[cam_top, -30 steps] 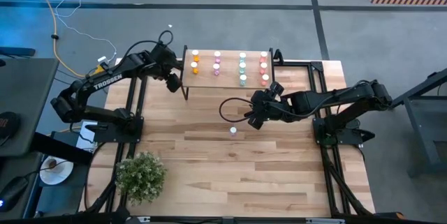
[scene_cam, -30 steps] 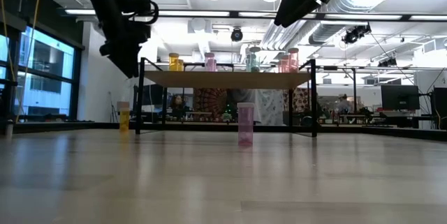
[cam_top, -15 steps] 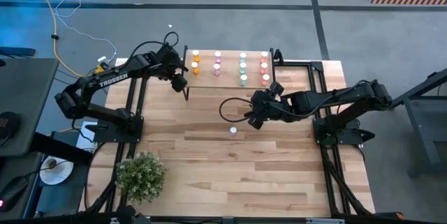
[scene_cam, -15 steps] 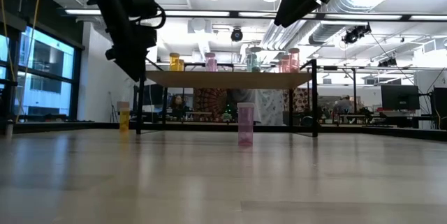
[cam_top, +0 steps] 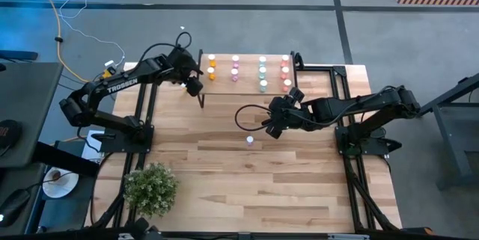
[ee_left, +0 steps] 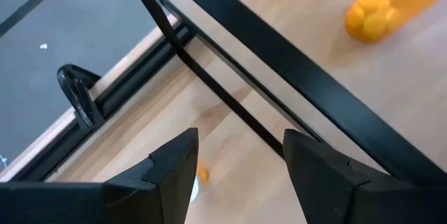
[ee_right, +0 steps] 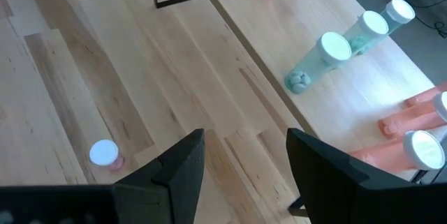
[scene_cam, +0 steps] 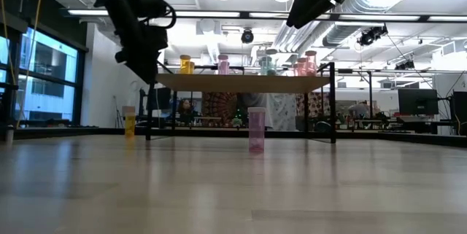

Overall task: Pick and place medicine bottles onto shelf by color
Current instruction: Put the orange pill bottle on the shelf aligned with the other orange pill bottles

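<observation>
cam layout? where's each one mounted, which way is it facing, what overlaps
High: overhead, straight down; both arms, shelf, pink bottle.
Low: tabletop level, facing the shelf; arms enter from above.
Left wrist: past the open left gripper at the shelf's legs.
Right wrist: past the open right gripper at the table.
Shared: pink bottle in high, low, right wrist.

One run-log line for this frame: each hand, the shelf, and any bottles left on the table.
left hand: open, at shelf's left end | right hand: open, empty, raised, to the right of pink bottle | shelf: four colour columns | orange bottle: on table
</observation>
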Available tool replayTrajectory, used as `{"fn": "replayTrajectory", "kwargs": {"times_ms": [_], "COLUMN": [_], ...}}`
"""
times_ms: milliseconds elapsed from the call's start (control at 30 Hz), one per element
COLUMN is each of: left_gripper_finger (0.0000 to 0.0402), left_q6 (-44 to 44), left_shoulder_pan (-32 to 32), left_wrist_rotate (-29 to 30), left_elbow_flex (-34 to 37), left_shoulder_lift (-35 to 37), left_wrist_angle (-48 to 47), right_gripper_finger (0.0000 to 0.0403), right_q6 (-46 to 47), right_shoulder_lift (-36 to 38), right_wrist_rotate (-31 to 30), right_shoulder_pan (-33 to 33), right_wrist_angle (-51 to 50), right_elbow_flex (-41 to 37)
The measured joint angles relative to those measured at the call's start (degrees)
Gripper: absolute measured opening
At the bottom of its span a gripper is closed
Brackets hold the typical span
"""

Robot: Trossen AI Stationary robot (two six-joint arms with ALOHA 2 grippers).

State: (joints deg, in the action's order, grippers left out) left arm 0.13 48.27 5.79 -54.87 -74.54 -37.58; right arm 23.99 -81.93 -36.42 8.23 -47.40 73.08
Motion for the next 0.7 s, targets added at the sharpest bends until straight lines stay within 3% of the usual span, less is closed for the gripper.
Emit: {"fn": "replayTrajectory", "kwargs": {"times_ms": [700], "left_gripper_finger": [0.0202], "left_q6": [-2.2], "left_shoulder_pan": [-2.6], "left_wrist_rotate": [2.7], "left_elbow_flex": [0.0], "left_shoulder_lift": [-1.9], "left_wrist_angle": [5.2], "right_gripper_finger": [0.0195], "right_q6": [0.0], "right_shoulder_lift": [0.0], "right_wrist_rotate": [0.0], "right_shoulder_pan": [0.0], "right_wrist_angle": [0.0], "right_elbow_flex": [0.0]}}
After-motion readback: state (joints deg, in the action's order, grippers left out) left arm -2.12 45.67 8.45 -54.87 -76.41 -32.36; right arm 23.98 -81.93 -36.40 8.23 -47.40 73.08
